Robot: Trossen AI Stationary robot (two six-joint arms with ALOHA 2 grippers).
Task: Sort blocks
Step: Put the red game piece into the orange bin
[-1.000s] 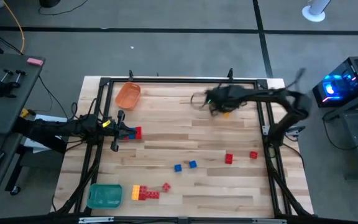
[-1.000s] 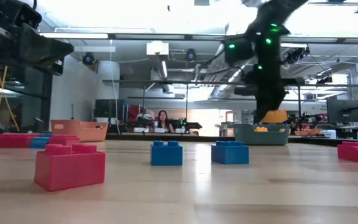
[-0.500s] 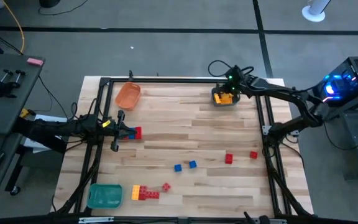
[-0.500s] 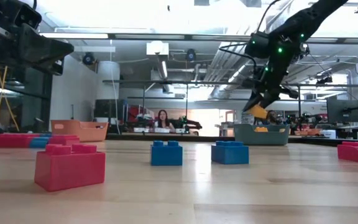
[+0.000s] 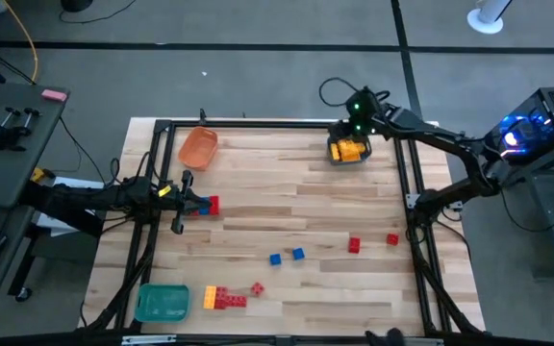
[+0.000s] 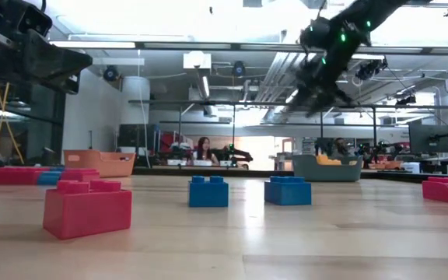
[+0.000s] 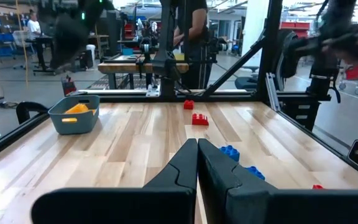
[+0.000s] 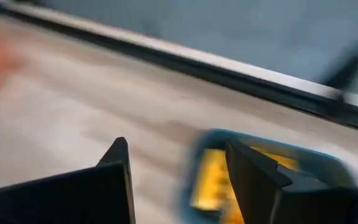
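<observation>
Nearest the front edge of the table [image 5: 354, 317], a green tray [image 5: 162, 304] is sitting at the left corner with a cluster of yellow and red blocks [image 5: 223, 297] lying just beside it, none yet inside. Farther in, two blue blocks [image 5: 287, 256] are lying side by side near the middle, and two red blocks [image 5: 371, 242] are sitting apart from them toward the right rail. These loose pieces are, by my reading, the ones waiting to be sorted.

At mid-depth on the left, the left gripper [image 5: 192, 205] is waiting high over the wood with its fingers pressed together on nothing, a red block [image 5: 213, 205] lying below near its tip.

At the far edge, an orange tray [image 5: 198, 146] is sitting at the left, and a blue tray [image 5: 348, 152] at the right is holding yellow blocks [image 5: 347, 149], so yellow seems to be its colour. The right gripper [image 8: 176, 171] is hanging above this tray with its fingers spread and empty, which suggests a drop there is done
</observation>
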